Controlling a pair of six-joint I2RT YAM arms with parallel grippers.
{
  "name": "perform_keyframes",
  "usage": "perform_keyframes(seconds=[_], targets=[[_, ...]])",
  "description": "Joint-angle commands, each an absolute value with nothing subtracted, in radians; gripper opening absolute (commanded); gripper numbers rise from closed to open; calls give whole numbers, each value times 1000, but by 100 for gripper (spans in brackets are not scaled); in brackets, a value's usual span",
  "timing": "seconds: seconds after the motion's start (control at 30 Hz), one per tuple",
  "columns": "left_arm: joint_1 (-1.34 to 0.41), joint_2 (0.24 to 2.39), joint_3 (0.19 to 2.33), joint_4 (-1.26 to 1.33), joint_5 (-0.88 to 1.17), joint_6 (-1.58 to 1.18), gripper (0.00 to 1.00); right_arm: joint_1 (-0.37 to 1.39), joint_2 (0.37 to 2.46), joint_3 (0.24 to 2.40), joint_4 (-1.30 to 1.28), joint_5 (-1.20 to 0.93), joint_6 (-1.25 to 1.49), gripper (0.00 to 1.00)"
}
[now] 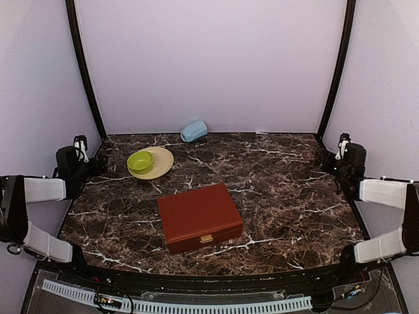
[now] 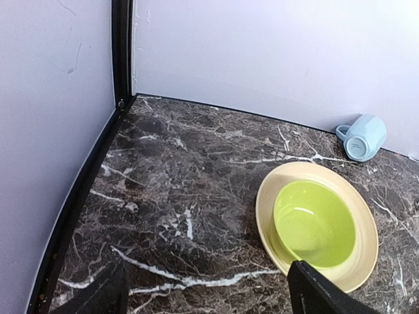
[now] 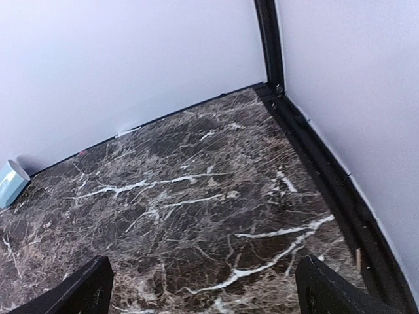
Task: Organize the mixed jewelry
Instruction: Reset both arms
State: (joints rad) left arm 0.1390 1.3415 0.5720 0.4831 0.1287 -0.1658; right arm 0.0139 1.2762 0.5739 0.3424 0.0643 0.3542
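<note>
The marble desk (image 1: 281, 196) carries a closed reddish-brown case (image 1: 198, 214) at its middle. No jewelry shows in any view, so it probably lies inside. The yellow plate (image 1: 163, 159) with the green bowl (image 1: 140, 161) stands near the case's back left corner; a swinging lid or arm could hit them. The left pincer (image 2: 206, 297) and the right pincer (image 3: 206, 291) are both released, holding nothing. If one pushes the small clasp (image 1: 206, 239) alone, the case may slide on the smooth stone — and the jewelry may tangle or spill.

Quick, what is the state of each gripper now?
Left gripper: open, holding nothing.
Right gripper: open, holding nothing.
</note>
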Motion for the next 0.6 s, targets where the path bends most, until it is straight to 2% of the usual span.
perform_keyframes(seconds=[0.0, 0.27, 0.57], targets=[[126, 1269, 450, 648, 73, -116, 87, -31, 1150, 404, 618, 151, 275, 99], [126, 1307, 282, 892, 100, -86, 85, -34, 1148, 246, 806, 289, 209, 99], [126, 1320, 282, 892, 108, -60, 85, -34, 1217, 259, 841, 271, 198, 98]])
